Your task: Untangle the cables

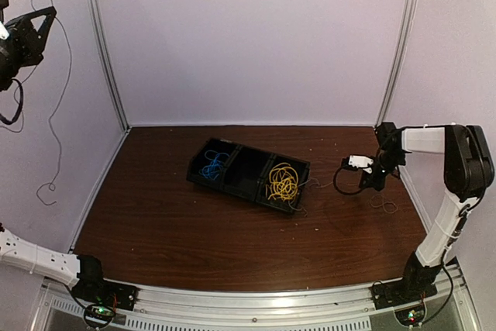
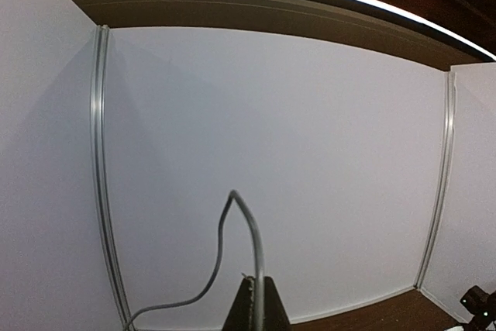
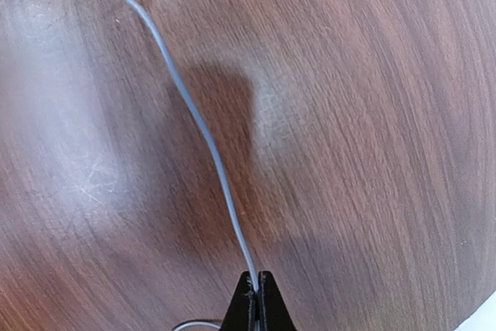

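Right wrist view, grey cable: a thin grey cable (image 3: 203,133) lay on the tabletop (image 3: 372,114), its near end pinched in the right end effector (image 3: 255,283), which was clenched tight on it.
Grey cable, direction: from the pinch it ran away from the fingers and leaned left in one long gentle curve, reaching some loops at the top edge of that view. Its long axis followed that line.
Grey cable, feel: I judged it light and limp with a little spring in it, smooth-coated and thin enough to slip out of a loose pinch.
Grey cable, where to hold: near an end looked best to me, as here, so the rest could trail free without kinking.
Left wrist view, second grey length: another grey length (image 2: 246,222) rose from the clenched left end effector (image 2: 252,284), arched over and drooped down to the left, hanging in the air before the white wall (image 2: 310,153).
One cable or two: I could not tell whether the two held ends belonged to the same cable.
Top view, blue cable: a curly blue cable (image 1: 212,167) sat in the left compartment of the black tray (image 1: 246,172).
Yellow cable: a yellow cable (image 1: 283,182) bundle lay in the tray's right compartment.
Arms: the left one was raised high by the left wall, and the right one was low over the tabletop, to the right of the tray.
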### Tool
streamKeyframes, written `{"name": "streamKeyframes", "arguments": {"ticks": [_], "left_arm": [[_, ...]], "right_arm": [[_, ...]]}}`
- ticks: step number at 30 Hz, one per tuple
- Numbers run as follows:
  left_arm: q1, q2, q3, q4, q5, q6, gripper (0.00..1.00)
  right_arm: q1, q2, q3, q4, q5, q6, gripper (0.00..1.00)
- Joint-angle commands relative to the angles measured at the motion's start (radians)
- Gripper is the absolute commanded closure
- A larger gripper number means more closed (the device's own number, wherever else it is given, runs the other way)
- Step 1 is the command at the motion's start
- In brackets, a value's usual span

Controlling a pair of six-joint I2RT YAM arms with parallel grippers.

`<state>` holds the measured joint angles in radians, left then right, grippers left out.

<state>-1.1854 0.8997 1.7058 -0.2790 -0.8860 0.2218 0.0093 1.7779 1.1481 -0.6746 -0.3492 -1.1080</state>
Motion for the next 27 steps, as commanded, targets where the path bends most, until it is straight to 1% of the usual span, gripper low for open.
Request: {"name": "streamKeyframes", "arguments": {"ticks": [1, 7, 10, 15, 19, 23, 27], "left_arm": [[0.001, 0.053, 0.005, 0.009, 0.028, 0.041, 1.00], [0.001, 0.109, -0.050, 0.044, 0.049, 0.027, 1.00], [0.001, 0.165, -0.066, 0.055, 0.055, 0.028, 1.00], [0.004, 0.280, -0.023, 0.044, 0.063, 0.006, 1.00], [0.037, 0.397, 0.075, -0.009, 0.157, -0.065, 1.00], [0.101, 0.539, 0.243, -0.131, 0.237, -0.150, 1.00], [0.162, 0.616, 0.349, -0.152, 0.325, -0.185, 1.00]], "right_arm": [[0.009, -0.041, 0.012, -0.024, -0.076, 0.021, 1.00], [0.051, -0.229, -0.006, -0.149, -0.207, 0.005, 1.00], [0.075, -0.328, -0.015, -0.196, -0.255, 0.012, 1.00], [0.112, -0.450, -0.069, -0.197, -0.276, 0.072, 1.00], [0.115, -0.498, -0.154, -0.153, -0.280, 0.125, 1.00], [0.116, -0.541, -0.236, -0.094, -0.282, 0.154, 1.00], [0.116, -0.575, -0.295, -0.028, -0.288, 0.179, 1.00]]}}
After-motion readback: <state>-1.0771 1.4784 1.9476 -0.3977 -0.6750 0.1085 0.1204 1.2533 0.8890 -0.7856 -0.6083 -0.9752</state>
